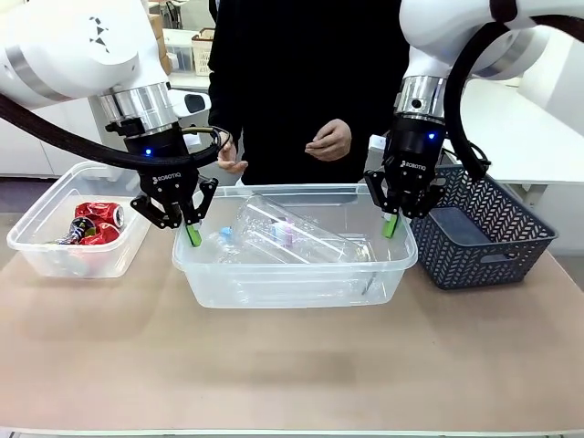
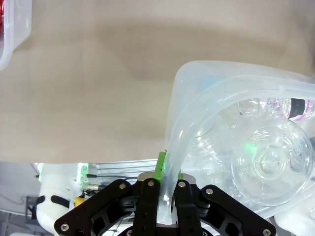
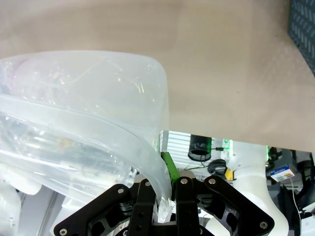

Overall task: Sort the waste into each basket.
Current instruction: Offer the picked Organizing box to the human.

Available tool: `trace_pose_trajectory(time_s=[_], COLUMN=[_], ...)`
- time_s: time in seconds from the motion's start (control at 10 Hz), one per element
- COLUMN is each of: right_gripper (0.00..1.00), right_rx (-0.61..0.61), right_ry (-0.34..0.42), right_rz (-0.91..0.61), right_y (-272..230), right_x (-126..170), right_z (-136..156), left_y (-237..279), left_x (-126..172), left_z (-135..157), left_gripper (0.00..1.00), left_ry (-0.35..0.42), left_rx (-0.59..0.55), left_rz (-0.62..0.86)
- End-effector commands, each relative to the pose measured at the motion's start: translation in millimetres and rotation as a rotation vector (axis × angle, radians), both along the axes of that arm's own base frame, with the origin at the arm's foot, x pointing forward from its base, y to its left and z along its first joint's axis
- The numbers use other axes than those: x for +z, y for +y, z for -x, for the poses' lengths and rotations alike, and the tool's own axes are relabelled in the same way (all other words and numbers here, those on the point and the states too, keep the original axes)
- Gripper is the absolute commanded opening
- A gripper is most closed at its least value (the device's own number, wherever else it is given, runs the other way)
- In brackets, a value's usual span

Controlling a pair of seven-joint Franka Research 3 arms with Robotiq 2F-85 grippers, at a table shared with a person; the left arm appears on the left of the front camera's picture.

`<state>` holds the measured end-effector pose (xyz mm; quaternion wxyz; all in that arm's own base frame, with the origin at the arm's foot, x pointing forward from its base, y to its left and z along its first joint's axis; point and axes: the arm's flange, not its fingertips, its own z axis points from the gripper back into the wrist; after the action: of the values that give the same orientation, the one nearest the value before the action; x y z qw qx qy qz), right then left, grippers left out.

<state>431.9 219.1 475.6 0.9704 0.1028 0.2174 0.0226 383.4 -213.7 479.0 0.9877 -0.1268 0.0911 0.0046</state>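
Left end effector: clamped on bottle tub rim.
Right end effector: clamped on opposite rim.
Handling: judged light, flexible, slippery; best gripped at rims.

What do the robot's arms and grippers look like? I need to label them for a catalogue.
Both arms are glossy white with silver wrist rings and thick black cables. The left gripper and right gripper are black, marked ROBOTIQ in white, with green pads and small blue lights.

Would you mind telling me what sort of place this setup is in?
Probably a robotics lab: a plain table with sorting tubs, the left gripper and right gripper each clamping the middle tub, and white counters behind.
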Motion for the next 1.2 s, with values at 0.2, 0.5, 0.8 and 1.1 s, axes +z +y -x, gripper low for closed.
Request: trace_pose_trajectory(time_s=[0.2, 0.5, 0.8, 1.1], right_gripper=[0.0, 0.05, 0.05, 0.05], right_rx=[-0.004, 0.015, 0.02, 0.022], right_ry=[0.009, 0.047, 0.064, 0.114], right_rz=[-0.004, -0.023, -0.131, -0.157], right_y=[-6, 29, 48, 50], right_x=[4, 9, 0, -18], right_z=[-3, -73, -157, -164], left_y=[10, -11, -12, -8], left_x=[0, 24, 35, 9], left_z=[-1, -66, -151, -166], left_gripper=[0.0, 0.04, 0.04, 0.04], left_ry=[0.001, -0.005, -0.048, 0.023], left_rx=[0.024, 0.037, 0.092, 0.1], left_rz=[-0.01, 0.018, 0.018, 0.048])
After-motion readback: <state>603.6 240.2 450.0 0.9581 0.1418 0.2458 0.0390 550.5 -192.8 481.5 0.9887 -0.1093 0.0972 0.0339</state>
